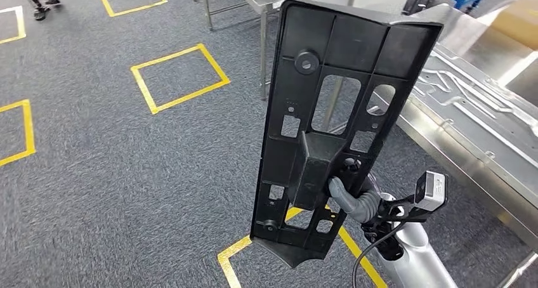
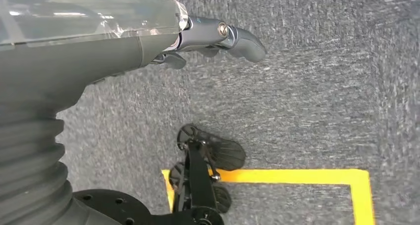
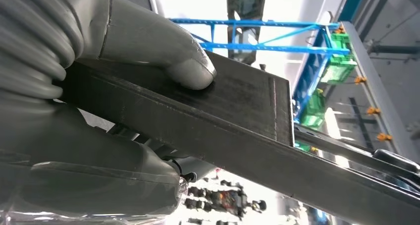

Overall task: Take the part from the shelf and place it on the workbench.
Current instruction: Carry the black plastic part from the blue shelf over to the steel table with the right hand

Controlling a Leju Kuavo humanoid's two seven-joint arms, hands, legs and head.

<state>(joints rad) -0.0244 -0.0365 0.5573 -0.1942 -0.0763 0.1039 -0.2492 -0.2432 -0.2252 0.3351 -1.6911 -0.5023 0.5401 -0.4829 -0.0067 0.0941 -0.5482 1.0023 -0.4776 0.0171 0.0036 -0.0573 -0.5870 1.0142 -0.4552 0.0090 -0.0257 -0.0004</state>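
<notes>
Silver arm (image 1: 415, 250), grey ribbed cover (image 2: 29, 155), black cable (image 1: 368, 253)

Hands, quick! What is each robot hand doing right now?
Left hand: holds nothing, fingers apart, hanging over the carpet.
Right hand: holding the black part upright.

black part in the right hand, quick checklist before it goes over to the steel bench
1. Right hand grips the black part by its box-shaped rib: ok.
2. Thumb pressed flat on the rib, seen in the right wrist view: ok.
3. Part hangs free, touching nothing but the hand: ok.
4. Steel workbench close by on the robot's right: ok.
5. Landing spot bare: not ok, a metal plate with channels already lies on the bench.
6. Left hand holds nothing, over the carpet: ok.
</notes>
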